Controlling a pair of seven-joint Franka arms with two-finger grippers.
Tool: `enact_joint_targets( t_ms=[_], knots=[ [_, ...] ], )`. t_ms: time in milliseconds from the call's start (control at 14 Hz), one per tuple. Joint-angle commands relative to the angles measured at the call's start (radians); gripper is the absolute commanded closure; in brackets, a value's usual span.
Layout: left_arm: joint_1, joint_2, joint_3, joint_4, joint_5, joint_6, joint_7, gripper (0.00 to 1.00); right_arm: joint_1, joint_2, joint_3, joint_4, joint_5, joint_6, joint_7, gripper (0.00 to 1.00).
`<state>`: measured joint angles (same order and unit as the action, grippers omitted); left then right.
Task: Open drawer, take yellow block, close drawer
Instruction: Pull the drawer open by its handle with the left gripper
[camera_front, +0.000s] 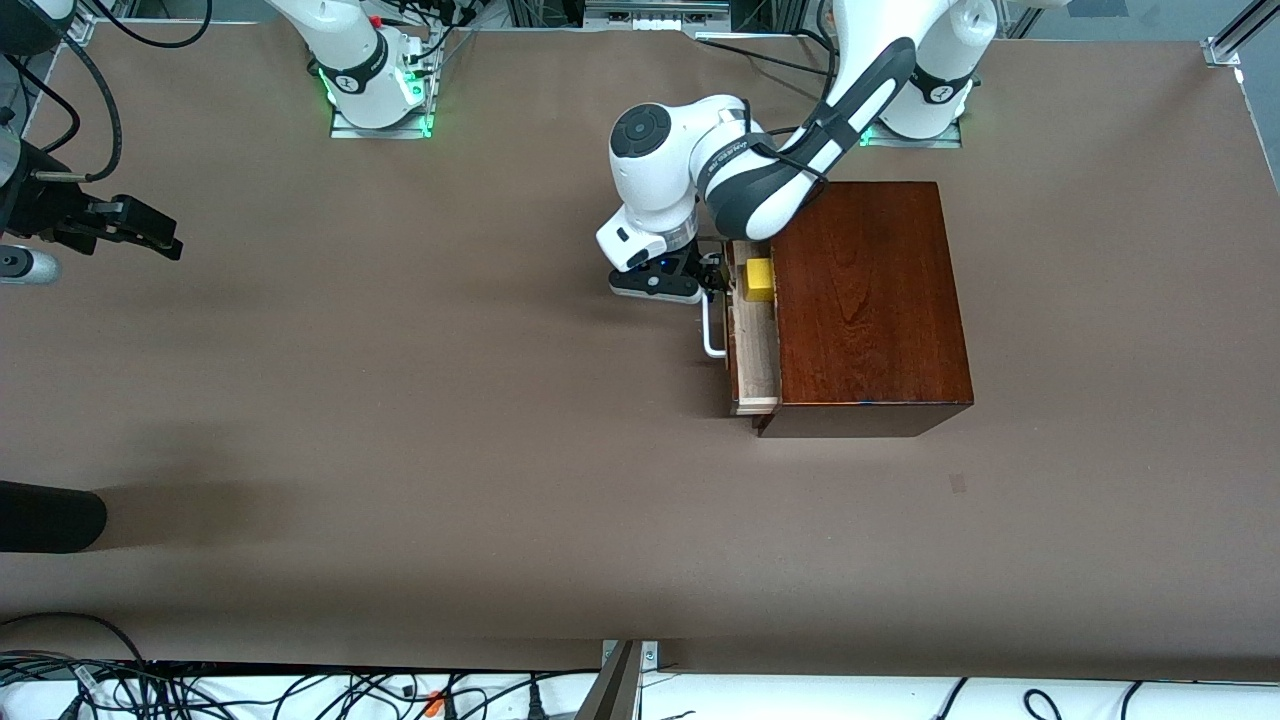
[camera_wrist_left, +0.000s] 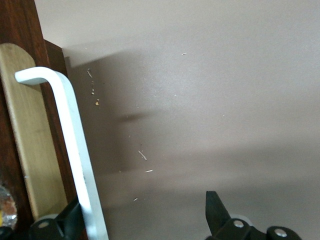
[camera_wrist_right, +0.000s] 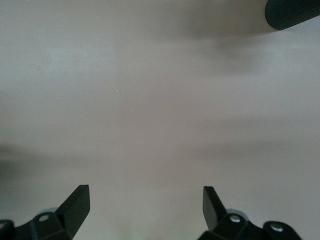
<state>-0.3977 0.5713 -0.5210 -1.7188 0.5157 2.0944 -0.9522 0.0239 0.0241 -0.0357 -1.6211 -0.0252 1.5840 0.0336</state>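
Note:
The dark mahogany box (camera_front: 870, 300) stands toward the left arm's end of the table. Its drawer (camera_front: 755, 350) is pulled partly out, showing the pale tray. The yellow block (camera_front: 759, 279) lies in the tray, at the end farther from the front camera. My left gripper (camera_front: 712, 275) is open at the white handle (camera_front: 712, 335). In the left wrist view the handle (camera_wrist_left: 75, 150) runs just inside one finger (camera_wrist_left: 70, 220), against the drawer front (camera_wrist_left: 55, 135), with my left gripper (camera_wrist_left: 145, 212) spread wide. My right gripper (camera_front: 160, 240) is open and empty, waiting over bare table at the right arm's end.
A black cylinder (camera_front: 50, 515) pokes in at the table's edge at the right arm's end, nearer to the front camera; it also shows in the right wrist view (camera_wrist_right: 295, 12). My right gripper (camera_wrist_right: 145, 200) has only brown table under it. Cables lie along the front edge.

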Motion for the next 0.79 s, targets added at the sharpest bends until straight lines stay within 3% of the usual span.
enact_joint_targets(
  t_ms=[0, 716],
  knots=[
    [-0.026, 0.042, -0.004, 0.053, 0.018, 0.023, -0.008, 0.0, -0.012, -0.015, 0.01, 0.003, 0.005, -0.01, -0.011, 0.0],
    [-0.059, 0.07, -0.002, 0.091, 0.027, 0.023, -0.042, 0.0, -0.012, -0.015, 0.01, 0.003, 0.005, -0.01, -0.011, 0.0]
  ],
)
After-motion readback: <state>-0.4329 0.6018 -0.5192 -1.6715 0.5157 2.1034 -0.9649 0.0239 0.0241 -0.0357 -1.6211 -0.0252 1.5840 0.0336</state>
